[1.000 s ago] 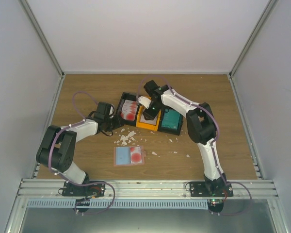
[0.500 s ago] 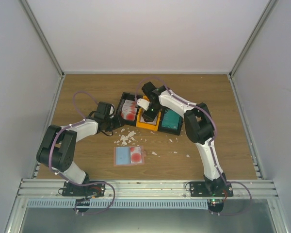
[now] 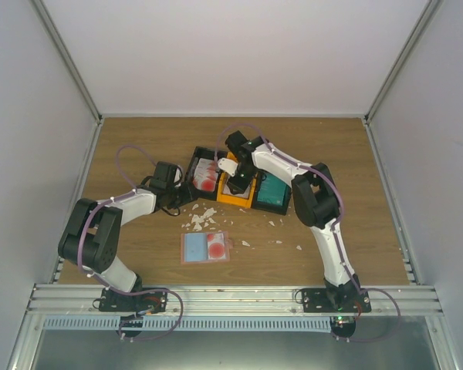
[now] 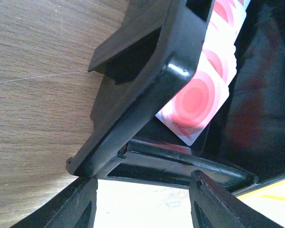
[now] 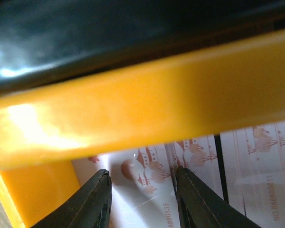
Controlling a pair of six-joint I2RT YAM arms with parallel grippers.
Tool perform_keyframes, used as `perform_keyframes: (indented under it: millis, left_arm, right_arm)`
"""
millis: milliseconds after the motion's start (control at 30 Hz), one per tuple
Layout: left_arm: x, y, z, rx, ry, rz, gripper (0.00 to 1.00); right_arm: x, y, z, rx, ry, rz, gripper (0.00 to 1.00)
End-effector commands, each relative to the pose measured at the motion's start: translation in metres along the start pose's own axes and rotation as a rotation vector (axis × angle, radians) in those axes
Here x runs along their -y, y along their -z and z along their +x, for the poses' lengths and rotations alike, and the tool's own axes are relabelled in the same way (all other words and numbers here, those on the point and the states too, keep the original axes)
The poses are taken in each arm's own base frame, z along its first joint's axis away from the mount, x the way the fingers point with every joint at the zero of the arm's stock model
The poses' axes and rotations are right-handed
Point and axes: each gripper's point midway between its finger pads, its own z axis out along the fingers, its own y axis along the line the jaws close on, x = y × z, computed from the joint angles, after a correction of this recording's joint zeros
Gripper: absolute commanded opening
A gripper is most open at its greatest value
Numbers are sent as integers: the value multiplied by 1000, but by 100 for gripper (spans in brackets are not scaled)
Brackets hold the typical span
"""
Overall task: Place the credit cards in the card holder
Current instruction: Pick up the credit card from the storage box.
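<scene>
The card holder [image 3: 205, 247] lies flat on the wooden surface [image 3: 139, 146], nearer the arm bases than the tray and well apart from both arms. From above it shows a pale blue half on the left and a red-printed half on the right inside its pink border. Between it and the three-compartment tray [image 3: 233, 202] there is a scatter of irregular white scraps [image 3: 201, 218], with a few more off to the right. The tray sits tilted at mid-surface. Its black left compartment holds a stack of white cards with red circles [image 4: 194, 99], its orange middle one holds more white cards with reddish print [image 5: 142, 199], and its right one holds a teal stack [image 3: 274, 189]. The right tool [image 5: 142, 173] reaches down into the orange compartment just behind the orange wall, its jaws standing moderately apart over the top card there, which lies flat beneath them and runs out past one finger. The left tool [image 4: 143, 179] is low at the outer corner of the black compartment, jaws also moderately apart, and the black wall runs across just ahead of the fingertips [image 4: 88, 204]. It looks as though the tips meet that rim, but from this close I cannot be sure they touch it.
</scene>
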Motion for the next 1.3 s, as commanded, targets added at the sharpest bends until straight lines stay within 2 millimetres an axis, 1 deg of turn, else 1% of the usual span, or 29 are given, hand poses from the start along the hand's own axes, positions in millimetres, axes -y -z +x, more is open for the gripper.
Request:
perform_keyframes:
  millis: [0, 267, 700, 800, 1000, 1267]
  left_arm:
    - [13, 0, -23, 65, -21, 43, 55]
    - [14, -3, -23, 61, -18, 44, 55]
    - [14, -4, -26, 64, -17, 44, 55]
    - [14, -4, -25, 62, -17, 44, 55]
    - [15, -2, -26, 66, -19, 45, 55]
    - [14, -2, -24, 65, -21, 45, 55]
  right_arm:
    - [-15, 16, 2, 14, -6, -50, 38]
    - [-24, 27, 2, 37, -5, -78, 31]
    - [-39, 46, -2, 84, 16, -90, 31]
    - [-43, 46, -2, 89, 23, -104, 30]
    - [-47, 48, 0, 90, 26, -119, 22]
    - [-50, 43, 6, 72, 21, -126, 27]
